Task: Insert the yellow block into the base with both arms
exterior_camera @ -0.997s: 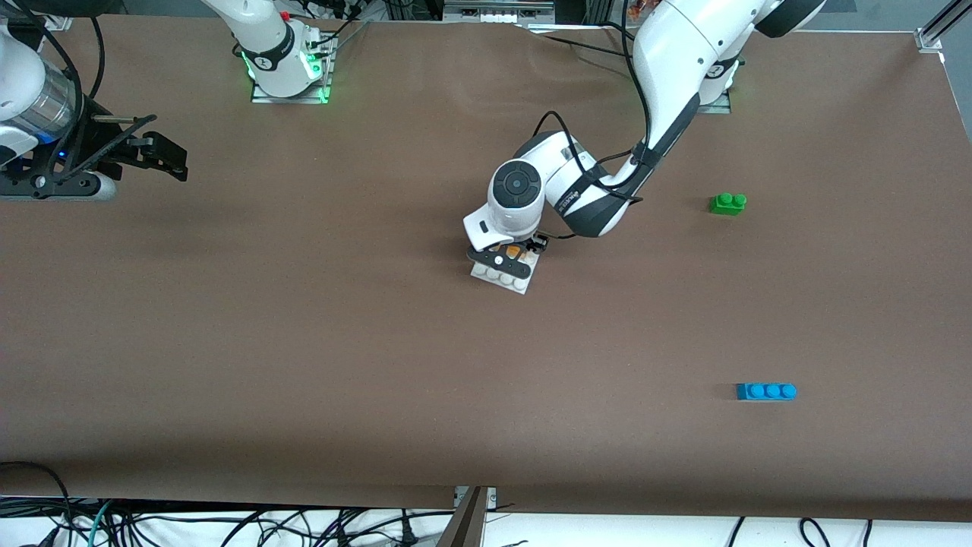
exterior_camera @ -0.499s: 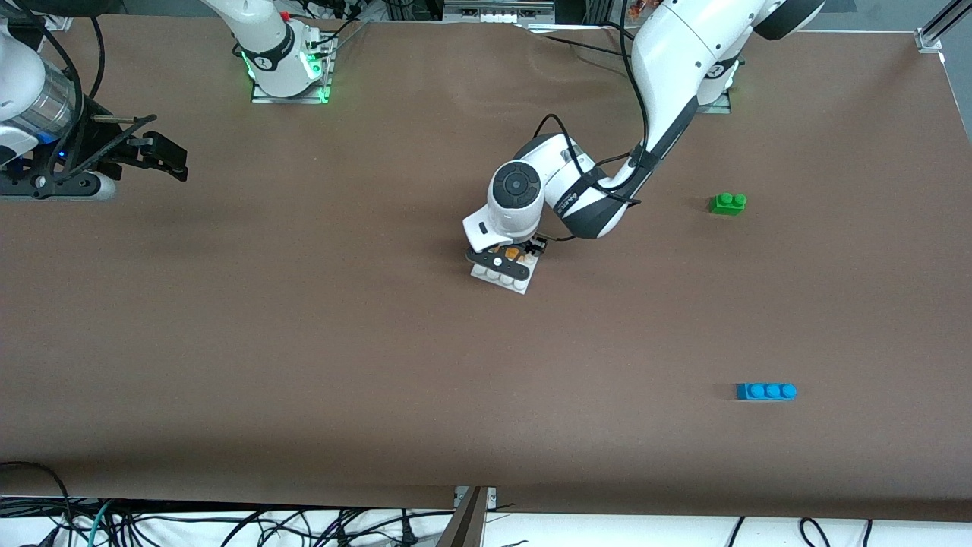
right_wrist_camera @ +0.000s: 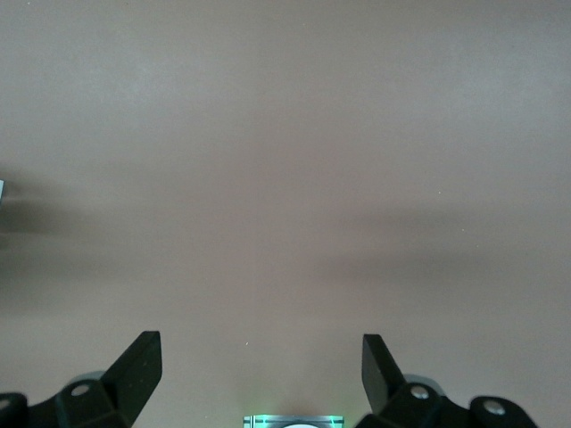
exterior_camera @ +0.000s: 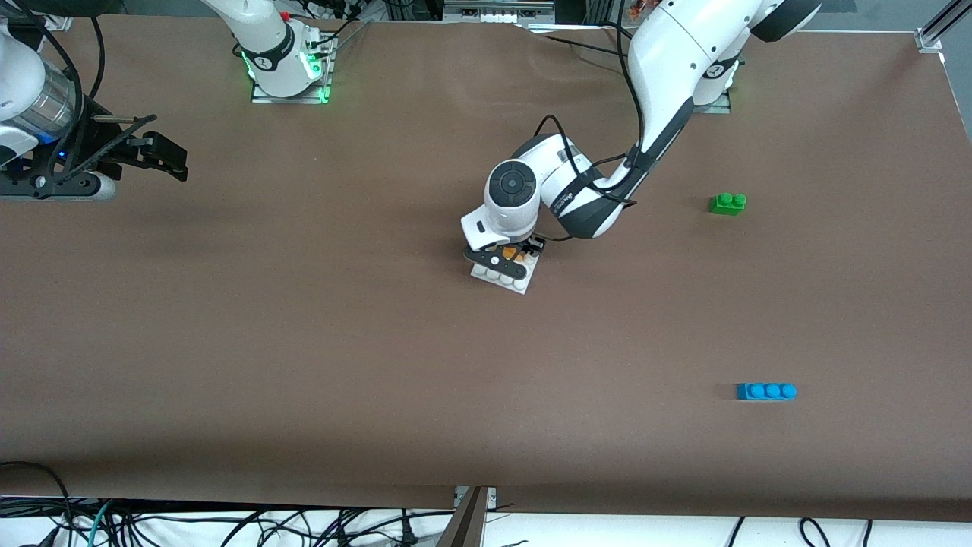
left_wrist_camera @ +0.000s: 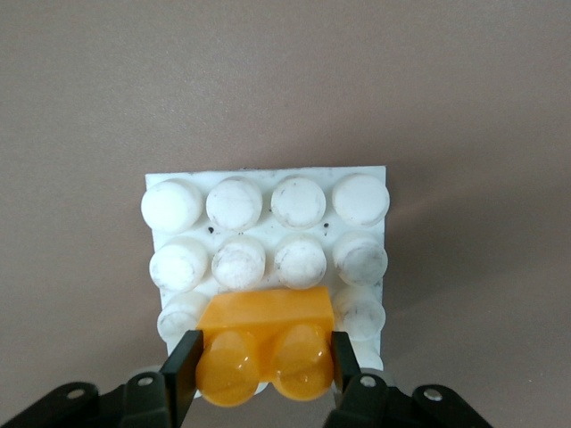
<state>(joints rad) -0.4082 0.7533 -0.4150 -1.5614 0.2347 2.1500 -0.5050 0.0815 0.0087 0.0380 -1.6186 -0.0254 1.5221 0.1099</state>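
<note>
Gripping the yellow block [left_wrist_camera: 265, 345] by its two short ends, the left gripper [left_wrist_camera: 265, 374] has its fingers closed tight on it, over the base [left_wrist_camera: 268, 183], at the second row of studs from the edge. The base lies at the table's centre; the green brick [exterior_camera: 727, 203] is at about 2 o'clock from it and the blue brick [exterior_camera: 765, 391] at about 4 o'clock. The block looks light, stiff and smooth, so I think a grip low on the flat ends is safest. The right gripper [right_wrist_camera: 261, 367] waits with fingers wide apart, holding nothing, over bare table [exterior_camera: 304, 342] at the right arm's end.

2 white arms [exterior_camera: 668, 68], dark joints, black cables, black claws.
</note>
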